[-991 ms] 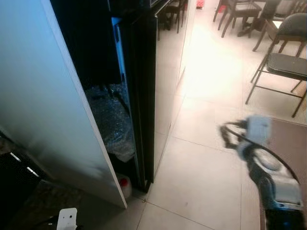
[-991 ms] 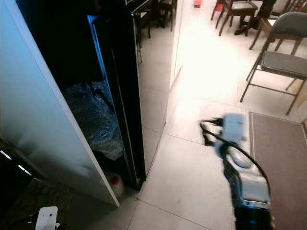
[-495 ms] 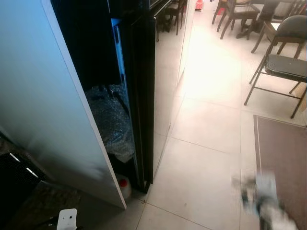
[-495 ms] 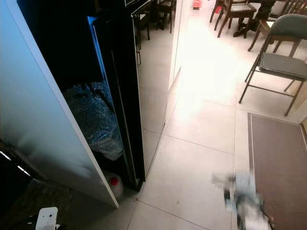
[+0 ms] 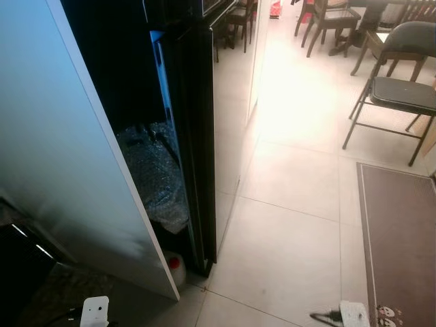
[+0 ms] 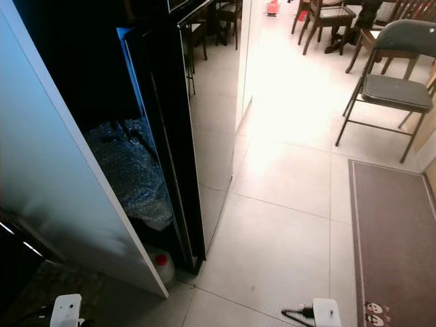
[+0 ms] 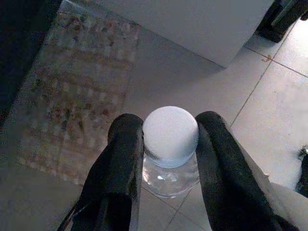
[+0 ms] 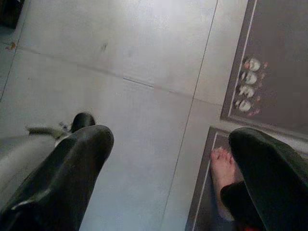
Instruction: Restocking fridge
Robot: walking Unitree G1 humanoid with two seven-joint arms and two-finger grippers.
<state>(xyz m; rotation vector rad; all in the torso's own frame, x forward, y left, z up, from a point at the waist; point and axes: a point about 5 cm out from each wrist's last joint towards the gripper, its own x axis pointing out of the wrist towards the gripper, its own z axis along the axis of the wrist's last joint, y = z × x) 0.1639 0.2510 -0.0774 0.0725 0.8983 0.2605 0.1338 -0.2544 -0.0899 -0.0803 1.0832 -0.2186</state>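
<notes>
Jaws: left gripper (image 7: 169, 144) clamped on bottle (image 7: 170, 149) at its white cap, low above floor (image 5: 286, 245) | right gripper (image 8: 168, 183) jaws apart, idle | fridge (image 5: 184, 122) door open | advice: lift bottle upright, enter the shelf slowly.

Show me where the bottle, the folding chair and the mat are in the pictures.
bottle (image 7: 170, 132), left wrist view, on its white cap.
folding chair (image 6: 396, 89), right eye view, on its seat.
mat (image 6: 394, 238), right eye view, on its bare middle.

No text or label can be read.
</notes>
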